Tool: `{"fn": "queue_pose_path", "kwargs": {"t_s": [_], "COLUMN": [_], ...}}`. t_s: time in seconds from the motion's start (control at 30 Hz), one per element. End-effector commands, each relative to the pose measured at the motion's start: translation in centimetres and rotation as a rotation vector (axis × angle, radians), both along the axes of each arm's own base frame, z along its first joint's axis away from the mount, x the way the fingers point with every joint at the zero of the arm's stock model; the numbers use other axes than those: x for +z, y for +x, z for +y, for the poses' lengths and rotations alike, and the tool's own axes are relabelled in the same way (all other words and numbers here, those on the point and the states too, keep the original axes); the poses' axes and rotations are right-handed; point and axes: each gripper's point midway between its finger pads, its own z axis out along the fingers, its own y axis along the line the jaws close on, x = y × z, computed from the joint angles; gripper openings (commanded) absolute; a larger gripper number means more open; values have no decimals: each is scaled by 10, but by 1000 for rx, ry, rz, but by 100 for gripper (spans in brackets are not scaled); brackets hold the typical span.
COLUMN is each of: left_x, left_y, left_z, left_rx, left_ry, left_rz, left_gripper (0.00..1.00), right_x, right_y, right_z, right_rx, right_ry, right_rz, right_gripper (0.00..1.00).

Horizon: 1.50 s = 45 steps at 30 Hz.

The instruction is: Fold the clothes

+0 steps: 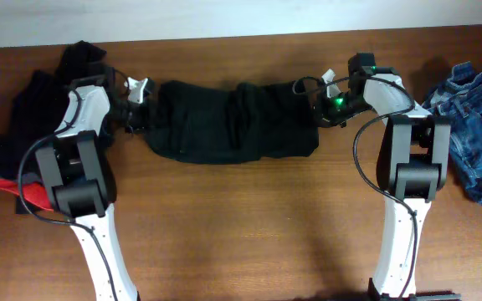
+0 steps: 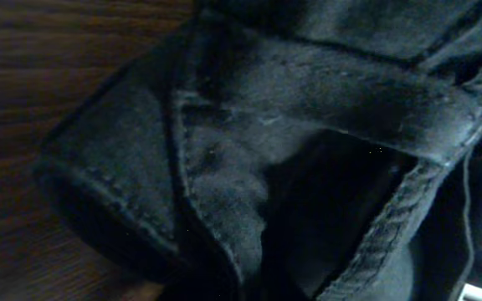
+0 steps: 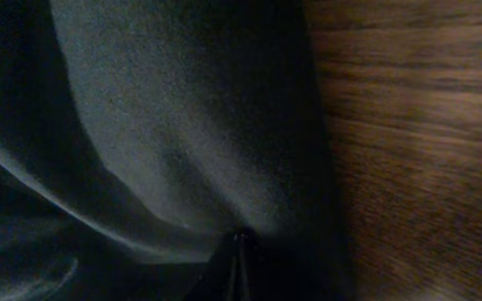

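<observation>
Black trousers (image 1: pixel 228 121) lie bunched across the back middle of the table, held at both ends. My left gripper (image 1: pixel 143 107) is at their left end. The left wrist view is filled with the seamed black cloth (image 2: pixel 308 125), which hides the fingers. My right gripper (image 1: pixel 316 102) is at their right end. In the right wrist view its fingertips (image 3: pixel 239 242) are closed together on a pinch of black cloth (image 3: pixel 166 109). Blue denim jeans (image 1: pixel 475 125) lie crumpled at the far right. A pile of black garments (image 1: pixel 23 117), one with a red edge (image 1: pixel 32 194), lies at the far left.
The wooden table (image 1: pixel 249 226) runs in front of the trousers between the two arm bases. The white back edge (image 1: pixel 224 17) runs along the top. Both arms reach in from the front toward the trousers' ends.
</observation>
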Motion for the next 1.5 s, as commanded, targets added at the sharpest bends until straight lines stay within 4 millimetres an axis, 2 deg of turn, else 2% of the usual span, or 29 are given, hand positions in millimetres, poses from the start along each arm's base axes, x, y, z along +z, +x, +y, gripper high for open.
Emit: {"fn": "queue_pose_path", "kwargs": {"t_s": [0.0,0.1,0.3,0.4,0.5,0.73,0.9,0.93,1.03,1.47], "left_x": [-23,-22,25,59,101,156,173,182,190,175], "left_y": [-11,-10,1,9,15,19,25,23,18,-23], "left_z": [-15,-3,-17,-37,-66,-118,-108,-110,-122,-245], "left_rx": [-35,8,1,-47,-114,-218,-159,-163,-187,-397], "left_ry": [-5,-11,-140,-131,-125,-88,1,0,-4,183], "left_rz": [52,76,25,-61,-170,-325,-355,-372,-389,-491], "left_gripper": [1,1,1,1,1,1,1,1,1,1], "right_x": [-19,-19,-19,-19,-19,-19,-22,-22,-22,-22], "right_y": [-15,-15,-15,-15,-15,-16,-17,-17,-17,-18], "right_z": [-3,-3,-3,-3,-3,2,4,5,6,6], "right_rx": [11,11,11,11,11,22,33,36,37,37], "right_ry": [-52,-52,-52,-52,-52,-53,-80,-80,-80,-79], "right_rz": [57,57,57,58,57,57,58,57,56,62], "right_gripper": [4,4,4,4,4,4,4,4,4,4]}}
